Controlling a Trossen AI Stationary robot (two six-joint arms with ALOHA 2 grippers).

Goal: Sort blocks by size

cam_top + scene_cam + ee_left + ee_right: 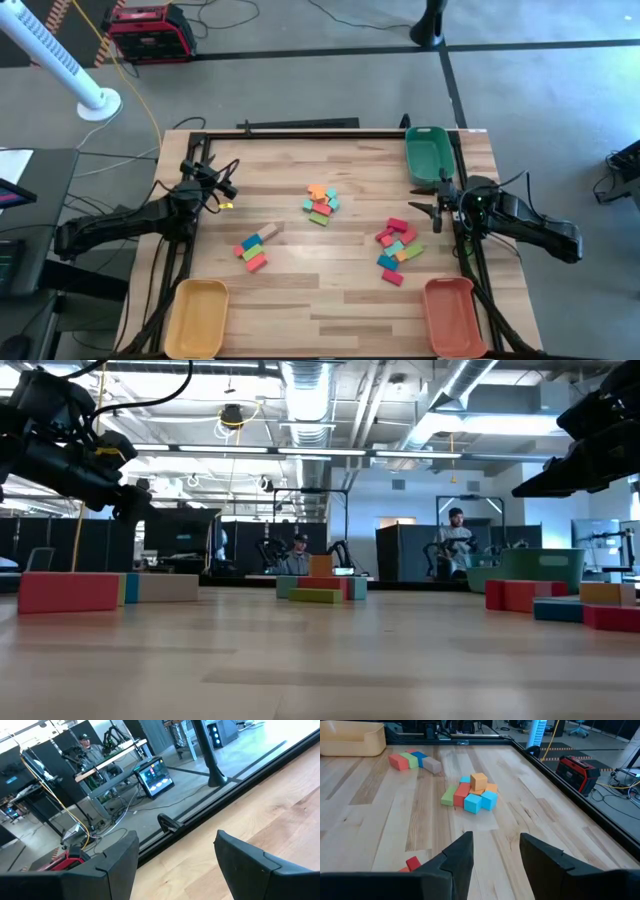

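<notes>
1. High view: wooden table (300, 290). Blocks (320, 203) lie in three clusters: centre, left-centre (256, 247) and right (397, 247). Green tray (428, 153) at the far right corner, yellow tray (198, 315) near left, orange tray (452, 312) near right; none visibly holds a block. Left gripper (226, 190) and right gripper (425, 207) hang at the table's sides, small and hard to read.
2. Low view: block rows overlap; both arms cut off at the top corners.
3. Left wrist view: fingers (117, 865) stand apart, empty, over bare wood; no blocks visible.
4. Right wrist view: fingers (460, 855) parted, empty; a red block (413, 863) partly hidden behind them.
</notes>
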